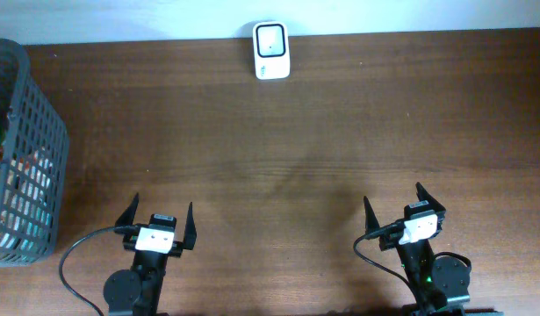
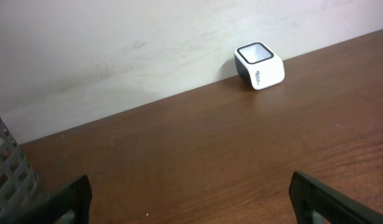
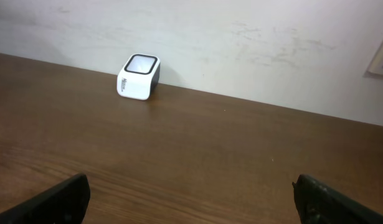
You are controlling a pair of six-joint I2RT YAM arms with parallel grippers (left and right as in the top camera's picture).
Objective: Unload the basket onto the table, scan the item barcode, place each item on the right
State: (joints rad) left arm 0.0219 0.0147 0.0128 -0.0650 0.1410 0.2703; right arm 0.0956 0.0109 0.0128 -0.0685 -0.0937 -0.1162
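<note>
A small white barcode scanner (image 1: 271,51) with a dark-rimmed window stands at the table's far edge against the wall; it also shows as the scanner (image 2: 260,65) and the scanner (image 3: 139,77) in the wrist views. Items lie in a grey mesh basket (image 1: 24,105) at the far left, too hidden to identify. My left gripper (image 1: 161,211) rests open near the front left, nothing between its fingers. My right gripper (image 1: 392,203) stands open near the front right, also with nothing in it. In the wrist views, the left gripper (image 2: 190,190) and right gripper (image 3: 191,190) show jaws wide apart over bare wood.
The brown wooden table (image 1: 287,149) ends at a white wall behind the scanner. The basket's grey wall (image 2: 7,168) edges the left wrist view. Black cables trail from both arm bases at the front edge.
</note>
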